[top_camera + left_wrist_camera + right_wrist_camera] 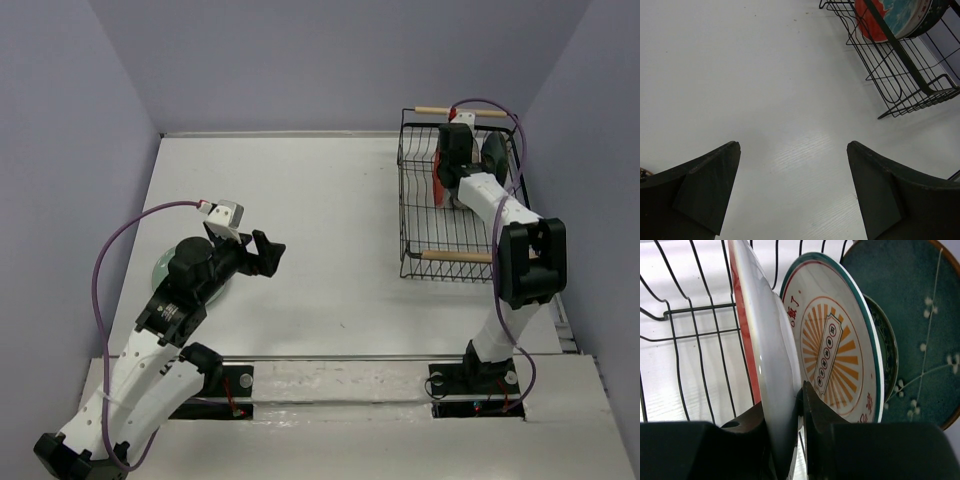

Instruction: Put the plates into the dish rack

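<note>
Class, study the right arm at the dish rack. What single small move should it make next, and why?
Probably open the right gripper and let go. Its fingers pinch the rim of the large red plate, which already stands on edge inside the dish rack, beside the white plate with orange centre. Whether its lower edge sits in a slot is hidden.

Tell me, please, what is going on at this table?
The right claw is shut on the large red plate, holding it upright in the dish rack beside the orange-centred white plate and the dark teal plate. The left claw hangs open above the table, holding nothing; a pale mint plate lies under the left arm.
</note>
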Motion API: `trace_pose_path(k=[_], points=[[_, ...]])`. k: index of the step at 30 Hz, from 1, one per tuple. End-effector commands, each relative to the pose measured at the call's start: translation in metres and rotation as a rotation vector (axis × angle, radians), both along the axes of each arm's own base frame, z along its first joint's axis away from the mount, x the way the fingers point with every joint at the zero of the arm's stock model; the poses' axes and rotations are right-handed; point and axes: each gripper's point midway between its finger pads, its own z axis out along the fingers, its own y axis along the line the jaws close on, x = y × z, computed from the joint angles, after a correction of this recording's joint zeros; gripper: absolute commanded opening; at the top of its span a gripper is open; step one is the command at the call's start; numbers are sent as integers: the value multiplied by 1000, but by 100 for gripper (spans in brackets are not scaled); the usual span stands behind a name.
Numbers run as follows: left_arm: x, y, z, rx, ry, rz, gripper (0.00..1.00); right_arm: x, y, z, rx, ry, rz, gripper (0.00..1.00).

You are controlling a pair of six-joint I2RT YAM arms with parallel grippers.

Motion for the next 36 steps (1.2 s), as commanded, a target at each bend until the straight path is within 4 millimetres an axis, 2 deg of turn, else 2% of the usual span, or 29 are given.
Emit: trace_pose_path(k=[1, 4, 6, 8, 10, 11, 13, 14, 16, 17, 19, 20, 21, 23, 25, 26, 27, 28, 31, 32, 33, 34, 35, 36], points=[[4, -2, 16, -14, -61, -3, 99, 31, -18, 55, -45, -197, -91, 7], [4, -2, 16, -13, -58, -5, 99, 33, -23, 60, -69, -200, -112, 11], [5, -2, 15, -11, -57, -5, 99, 33, -24, 65, -68, -213, -122, 20], [5, -2, 15, -11, -55, -2, 99, 30, -25, 74, -66, -229, -131, 34], [5, -2, 14, -10, -54, -2, 99, 26, -26, 78, -66, -237, -134, 43], [6, -2, 14, -10, -54, 0, 99, 25, -26, 81, -66, -242, -135, 53], [6, -2, 15, -12, -53, 0, 99, 19, -26, 92, -61, -258, -127, 61], [6, -2, 14, -11, -51, 0, 99, 15, -22, 104, -37, -286, -107, 67], [7, -2, 14, -11, -50, 0, 99, 8, -18, 111, -7, -294, -79, 73], [7, -2, 14, -11, -50, 0, 99, 4, -10, 123, 47, -327, -49, 76], [7, -1, 14, -11, -50, 3, 99, -3, -1, 128, 95, -323, -8, 78], [8, -1, 14, -13, -50, 4, 99, -4, 9, 132, 133, -329, 46, 79], [8, 0, 15, -14, -52, 8, 99, -11, 29, 145, 176, -357, 97, 80], [8, 2, 18, -21, -60, 15, 99, -19, 59, 150, 233, -360, 194, 80], [8, 5, 21, -28, -70, 28, 99, -27, 104, 158, 331, -366, 342, 80], [7, 7, 27, -39, -88, 38, 99, -39, 145, 164, 400, -359, 460, 80], [6, 8, 29, -47, -94, 45, 99, -46, 166, 167, 437, -355, 514, 79], [4, 11, 38, -64, -115, 55, 99, -61, 208, 168, 517, -331, 630, 77], [-1, 19, 57, -93, -161, 85, 99, -86, 272, 171, 632, -299, 792, 73], [-5, 27, 75, -117, -205, 112, 99, -103, 309, 163, 672, -256, 882, 69], [-9, 29, 86, -132, -227, 115, 99, -111, 328, 165, 718, -254, 914, 68], [-11, 36, 96, -143, -251, 146, 99, -120, 343, 157, 741, -222, 937, 67], [-19, 46, 117, -170, -301, 176, 99, -133, 372, 151, 803, -197, 981, 65], [-26, 55, 131, -189, -337, 204, 99, -137, 387, 152, 840, -213, 1006, 63]])
